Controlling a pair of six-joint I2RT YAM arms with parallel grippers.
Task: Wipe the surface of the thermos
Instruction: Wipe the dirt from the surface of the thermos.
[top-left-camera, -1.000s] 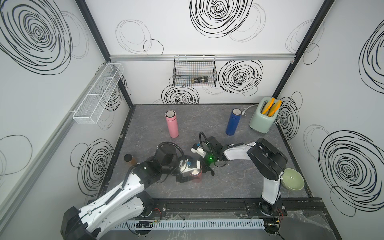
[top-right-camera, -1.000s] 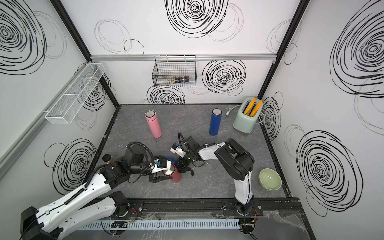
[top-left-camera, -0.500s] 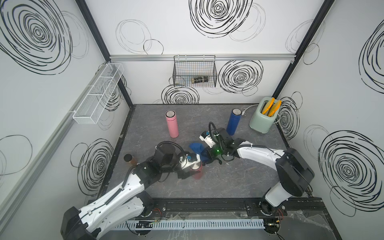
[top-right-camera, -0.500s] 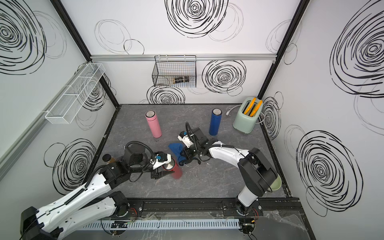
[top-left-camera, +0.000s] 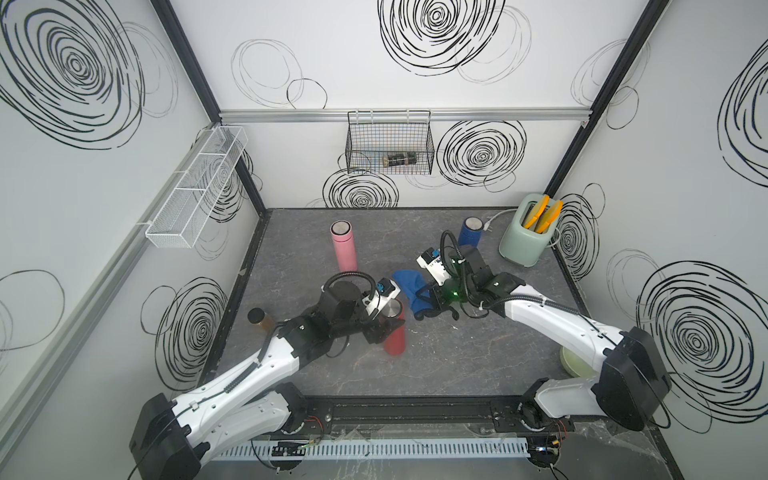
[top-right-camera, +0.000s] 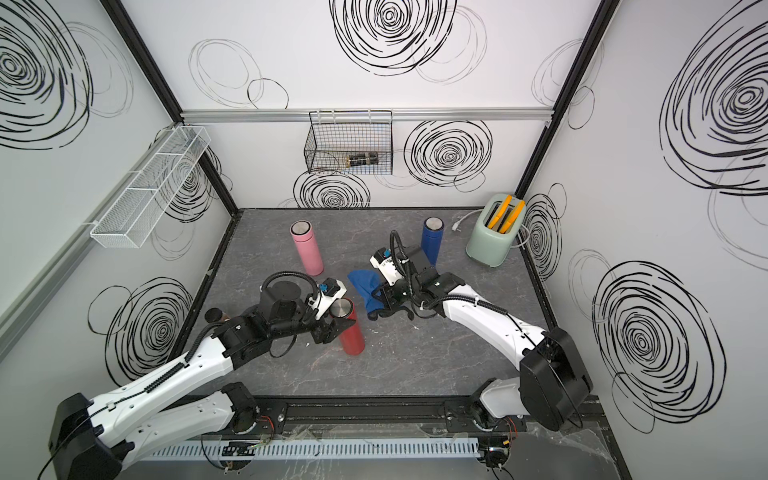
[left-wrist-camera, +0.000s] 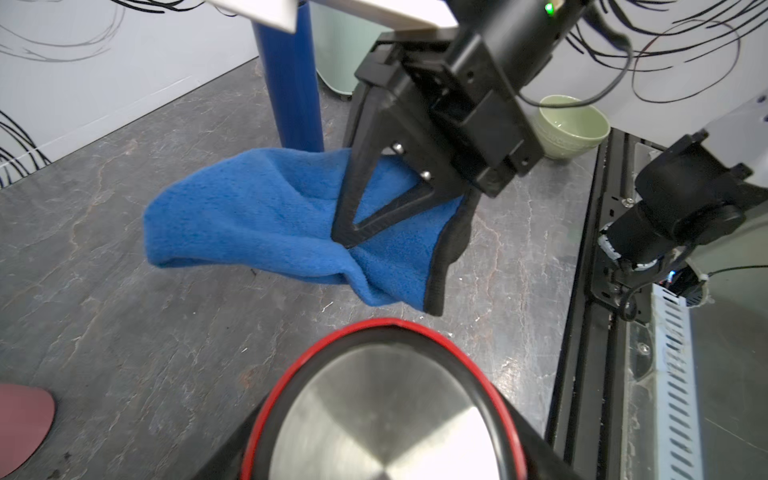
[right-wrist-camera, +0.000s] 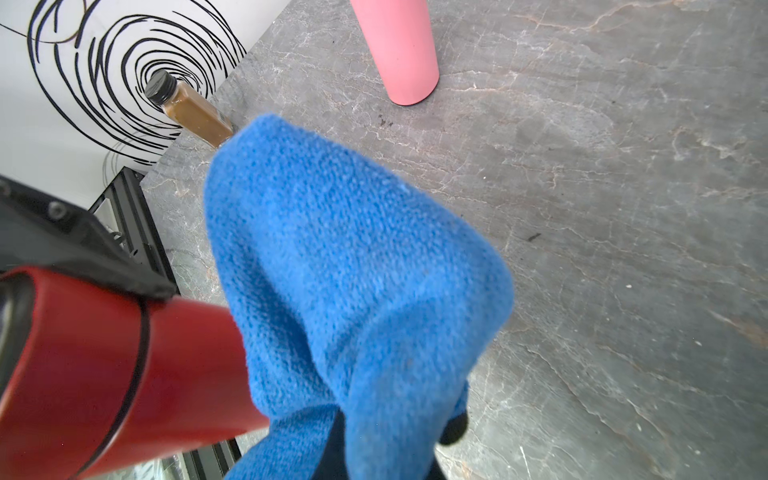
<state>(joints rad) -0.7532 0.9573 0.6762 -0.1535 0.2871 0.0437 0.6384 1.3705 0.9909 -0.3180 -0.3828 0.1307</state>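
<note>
My left gripper (top-left-camera: 382, 328) (top-right-camera: 330, 330) is shut on the red thermos (top-left-camera: 395, 338) (top-right-camera: 353, 338), which tilts off upright with its steel cap (left-wrist-camera: 386, 415) up. The jaws clasp its body just below the cap. My right gripper (top-left-camera: 424, 305) (top-right-camera: 380, 305) is shut on a blue cloth (top-left-camera: 409, 286) (top-right-camera: 365, 289) that hangs just behind and right of the cap. In the left wrist view a narrow gap shows between cloth (left-wrist-camera: 257, 224) and thermos rim. In the right wrist view the cloth (right-wrist-camera: 345, 270) hides my right jaws and part of the thermos (right-wrist-camera: 104, 374).
A pink thermos (top-left-camera: 344, 247) stands at the back left and a blue thermos (top-left-camera: 469, 232) at the back right beside a green toaster (top-left-camera: 524, 241). A spice jar (top-left-camera: 258, 319) stands by the left wall. A green bowl (left-wrist-camera: 571, 124) sits at the front right.
My right gripper has pulled the blue cloth off the red thermos, back and to the right. The left gripper still holds the thermos, shifted slightly back.
</note>
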